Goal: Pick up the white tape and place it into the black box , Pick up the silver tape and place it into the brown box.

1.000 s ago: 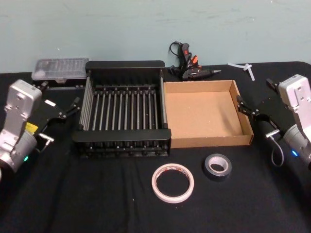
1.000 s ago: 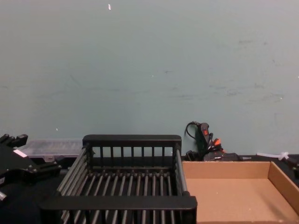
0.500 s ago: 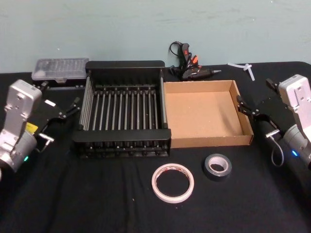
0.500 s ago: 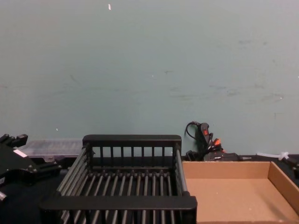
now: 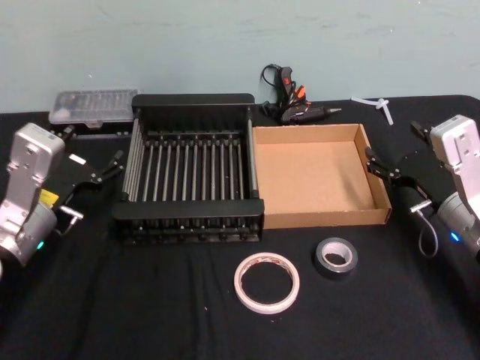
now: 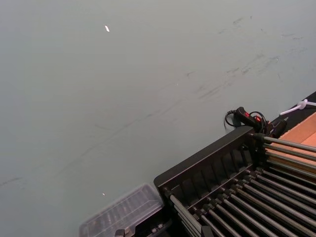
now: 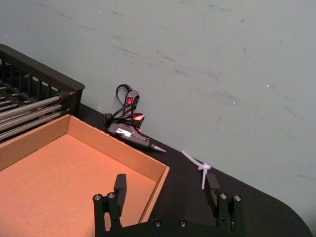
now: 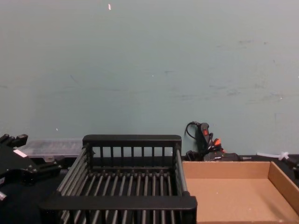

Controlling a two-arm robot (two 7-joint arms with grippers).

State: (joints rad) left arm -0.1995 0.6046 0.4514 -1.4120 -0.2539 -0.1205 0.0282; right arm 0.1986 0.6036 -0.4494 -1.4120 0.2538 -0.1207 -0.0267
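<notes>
The white tape [image 5: 266,283], a thin wide ring, lies flat on the black cloth in front of the boxes. Just to its right sits the silver tape [image 5: 335,257], a smaller dark grey roll. The black box [image 5: 187,207] and the brown box [image 5: 322,217] stand side by side behind them, nothing inside either. My left gripper [image 5: 90,150] hovers open left of the black box [image 8: 117,201]. On the far side, the right gripper [image 5: 395,146] is open beside the brown box's right wall; its fingers [image 7: 120,185] show spread over the box corner [image 7: 160,173].
A clear plastic case [image 5: 94,107] lies at the back left. A black and orange glue gun [image 5: 292,105] with its cord rests behind the boxes, and a small white plastic piece [image 5: 379,105] lies at the back right. A teal wall closes the far side.
</notes>
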